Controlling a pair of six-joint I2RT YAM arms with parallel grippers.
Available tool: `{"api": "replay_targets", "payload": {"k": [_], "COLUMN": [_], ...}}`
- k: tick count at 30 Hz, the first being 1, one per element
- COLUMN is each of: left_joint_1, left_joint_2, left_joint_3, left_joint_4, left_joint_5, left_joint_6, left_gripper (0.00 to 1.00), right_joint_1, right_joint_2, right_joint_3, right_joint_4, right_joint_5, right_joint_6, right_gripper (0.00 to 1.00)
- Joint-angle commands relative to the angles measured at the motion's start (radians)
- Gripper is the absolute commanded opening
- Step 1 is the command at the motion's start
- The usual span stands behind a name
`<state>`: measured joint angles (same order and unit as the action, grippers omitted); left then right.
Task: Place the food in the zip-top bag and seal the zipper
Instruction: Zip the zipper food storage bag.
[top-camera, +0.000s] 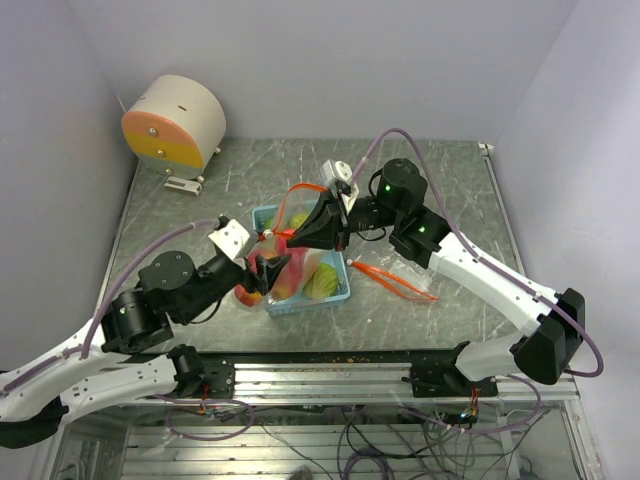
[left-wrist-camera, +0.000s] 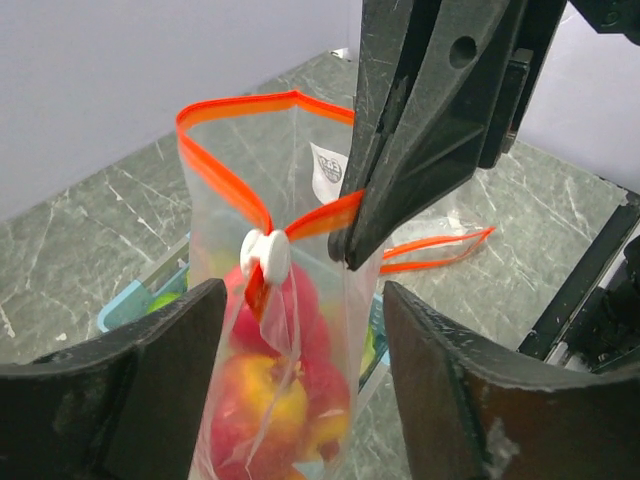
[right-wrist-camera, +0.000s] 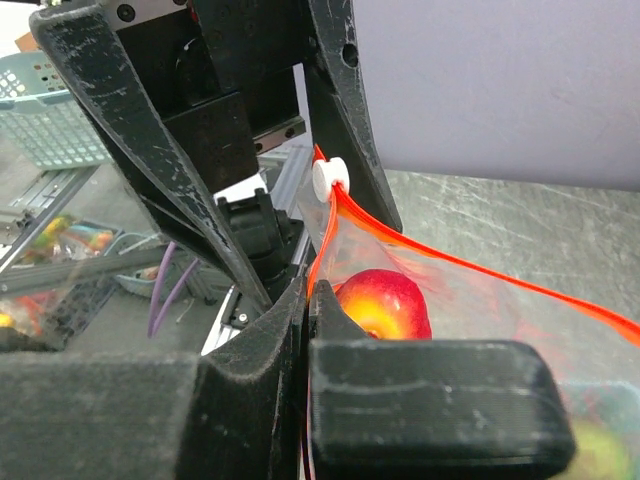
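The clear zip-top bag (left-wrist-camera: 300, 330) hangs upright over the light blue basket (top-camera: 338, 296). Red and yellow-red food (left-wrist-camera: 262, 385) fills its lower part. My right gripper (top-camera: 300, 240) is shut on the red-orange zipper (left-wrist-camera: 225, 165), pinching the strip (right-wrist-camera: 318, 262) just to the right of the white slider (right-wrist-camera: 328, 178). One yellow-red fruit (right-wrist-camera: 385, 305) shows through the plastic right behind that pinch. My left gripper (left-wrist-camera: 300, 385) is open, one dark finger on each side of the bag's lower half; the fingers are not touching the bag. A green vegetable (top-camera: 320, 283) lies in the basket.
A second strip of red-orange zipper with clear plastic (top-camera: 395, 280) lies flat on the table right of the basket. A round white and orange device (top-camera: 175, 122) stands at the back left. Walls close in the table on three sides.
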<state>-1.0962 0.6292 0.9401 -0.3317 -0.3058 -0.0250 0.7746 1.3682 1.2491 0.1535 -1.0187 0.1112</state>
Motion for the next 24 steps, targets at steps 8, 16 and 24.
{"api": "replay_targets", "payload": {"k": [8,16,24], "left_joint_1": [-0.005,-0.004,-0.004], "left_joint_2": [0.001,-0.081,-0.038], "left_joint_3": [-0.014,-0.064,-0.038], "left_joint_4": [0.031,0.046,-0.015], "left_joint_5": [-0.003,-0.016,-0.021], "left_joint_6": [0.002,-0.009,0.012], "left_gripper": [0.08,0.07,0.07], "right_joint_1": [0.002,0.002,0.002], "right_joint_2": [-0.038,-0.026,-0.078], "right_joint_3": [-0.019,-0.016,-0.021], "right_joint_4": [0.013,0.034,0.024], "right_joint_5": [-0.036,-0.056,-0.094], "right_joint_6": [-0.031,-0.017,-0.119], "right_gripper": [0.0,0.0,0.4]}}
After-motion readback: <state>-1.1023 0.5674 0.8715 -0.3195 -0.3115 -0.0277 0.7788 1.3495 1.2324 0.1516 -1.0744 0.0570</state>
